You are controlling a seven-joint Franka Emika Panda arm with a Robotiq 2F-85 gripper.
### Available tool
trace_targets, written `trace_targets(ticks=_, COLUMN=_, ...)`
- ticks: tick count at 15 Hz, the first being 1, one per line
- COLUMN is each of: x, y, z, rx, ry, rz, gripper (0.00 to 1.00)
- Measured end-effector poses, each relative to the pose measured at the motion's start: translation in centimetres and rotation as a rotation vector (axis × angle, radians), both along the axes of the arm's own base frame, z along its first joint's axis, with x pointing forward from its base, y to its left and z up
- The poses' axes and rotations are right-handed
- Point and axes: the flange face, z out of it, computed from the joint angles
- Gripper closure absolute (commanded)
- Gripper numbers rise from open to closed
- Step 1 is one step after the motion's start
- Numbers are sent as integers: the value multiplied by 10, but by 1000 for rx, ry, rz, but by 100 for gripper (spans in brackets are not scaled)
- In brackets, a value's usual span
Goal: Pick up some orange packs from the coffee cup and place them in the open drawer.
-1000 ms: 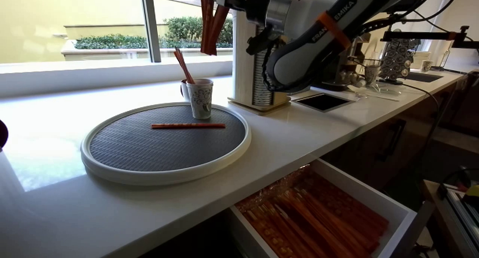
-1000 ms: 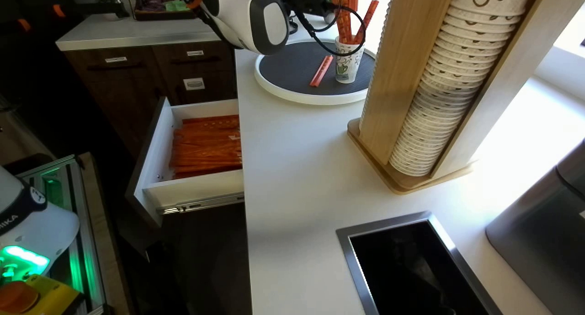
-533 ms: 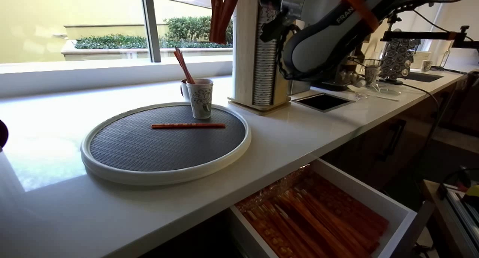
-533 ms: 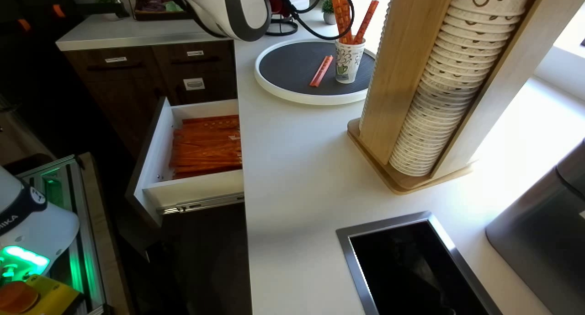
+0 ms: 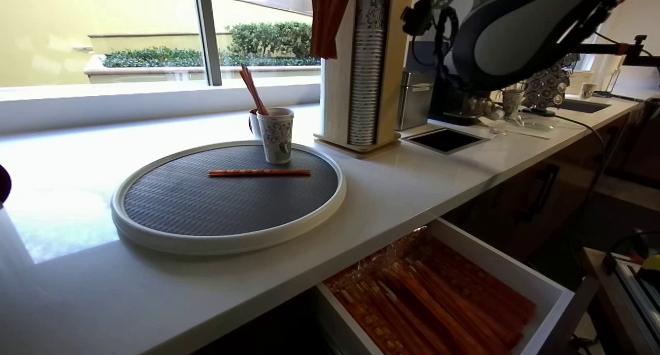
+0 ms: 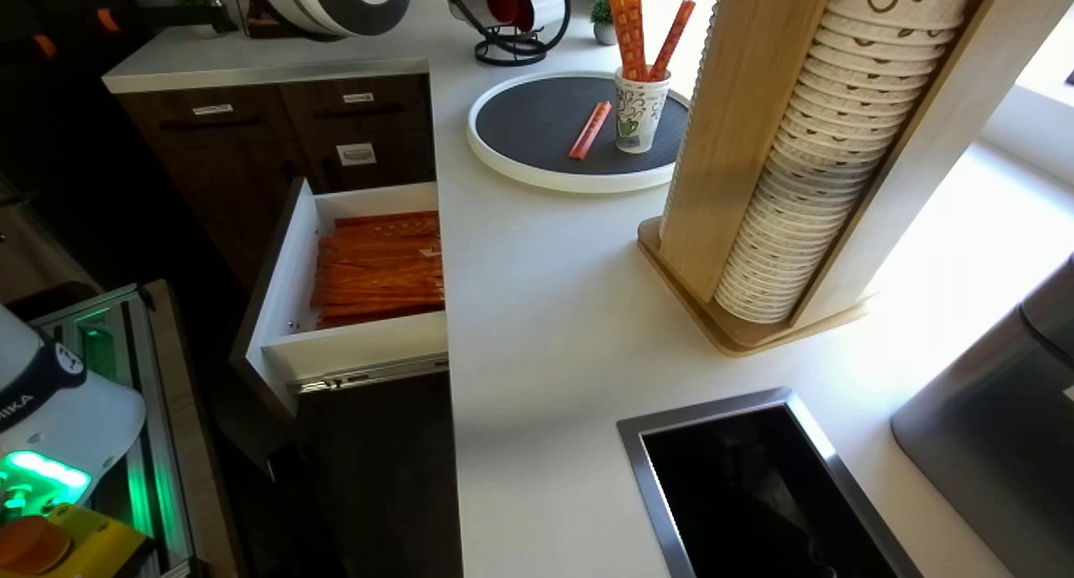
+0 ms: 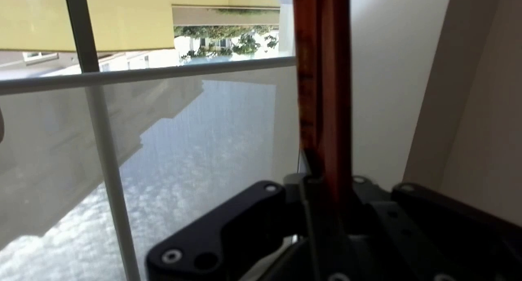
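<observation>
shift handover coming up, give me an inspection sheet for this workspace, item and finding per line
Surface: white counter, glossy, with a round tray on it.
Job's things: coffee cup upright on the tray, with leaning packs in it; loose pack flat beside it; drawer open, with drawer packs inside.
Clutter: wooden cup dispenser on the counter; mugs behind the tray.
Grippers: pincer closed on held packs, raised, not yet in the drawer.
Cables: black cable looped beside the arm; snags, nothing seen.
Surroundings: window along the counter; green-lit robot base near the drawer.
</observation>
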Motion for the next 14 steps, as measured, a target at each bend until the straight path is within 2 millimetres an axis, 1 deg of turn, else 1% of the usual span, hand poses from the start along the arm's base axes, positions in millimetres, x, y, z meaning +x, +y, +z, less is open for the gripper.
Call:
trace_targets(ticks=2, x=-19, y=10, z=7, rx=70, ry=49, rz=52, gripper=98)
trace_targets(ticks=4, x=-34, y=20, z=8, rx=146, ry=92, rz=112, gripper=98)
trace_targets(ticks=6, x=-45, y=27, z=1, rx=224, ry=143, rz=163, gripper=98)
trace_targets(ticks=7, x=-48, y=29, z=-7, rx=261, ry=176, rz=183, gripper=98)
trace_targets(ticks=9, x=-54, y=31, z=-29, rx=335, ry=243, rz=217, gripper=98)
trace_targets(ticks=14, x=-72, y=34, z=-105, rx=523, ry=392, rz=308, gripper=98)
